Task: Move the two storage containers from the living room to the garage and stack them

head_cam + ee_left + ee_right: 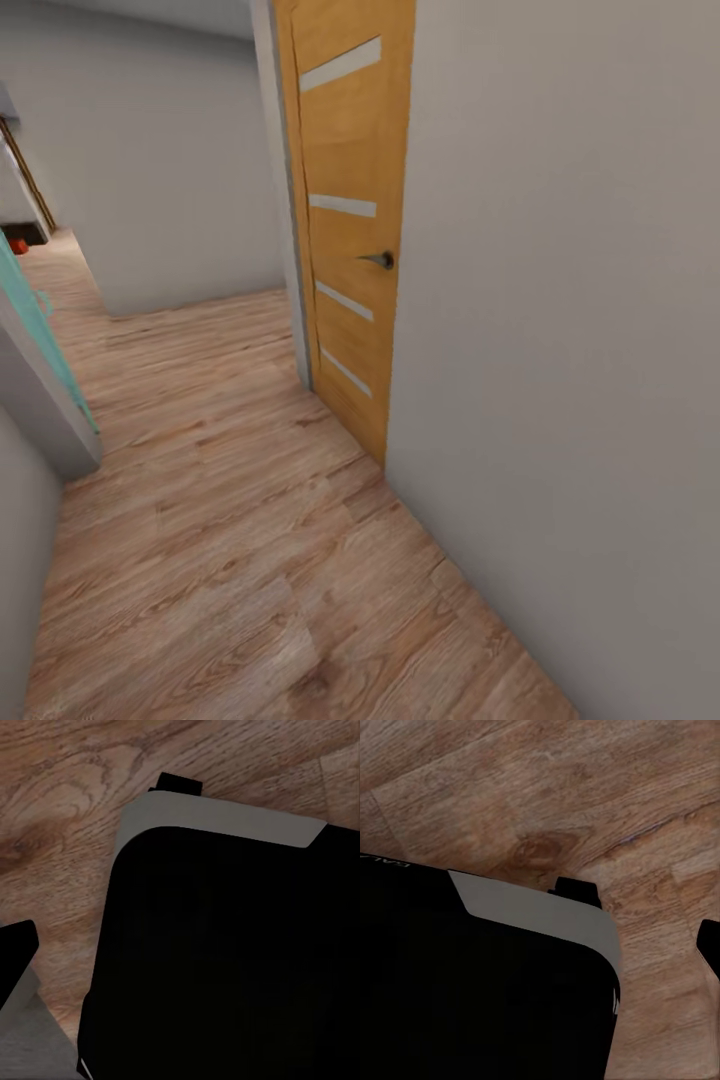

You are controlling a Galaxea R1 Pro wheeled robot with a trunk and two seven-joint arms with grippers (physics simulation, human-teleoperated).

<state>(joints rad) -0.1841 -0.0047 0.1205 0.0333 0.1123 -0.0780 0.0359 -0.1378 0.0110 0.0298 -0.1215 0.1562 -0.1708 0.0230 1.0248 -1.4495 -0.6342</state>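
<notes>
Wood-plank floor (240, 520): spread along a corridor, bounded by walls on both sides.
Panelled wooden door (350, 210): set in the right-hand wall (580, 350), ahead; its lever handle (380, 260) is fixed at mid-height.
Far wall (170, 170): placed behind the floor, left of the door.
Left wall corner (40, 400): projected into the corridor.
Robot's black base (225, 960): seen directly above the floor in the wrist views.

The robot's base (225, 960) is black with rounded corners and a grey edge band.

small red object (18, 246) at far hallway end too small to identify, teal panel (30, 318) cut off at picture's edge
</notes>
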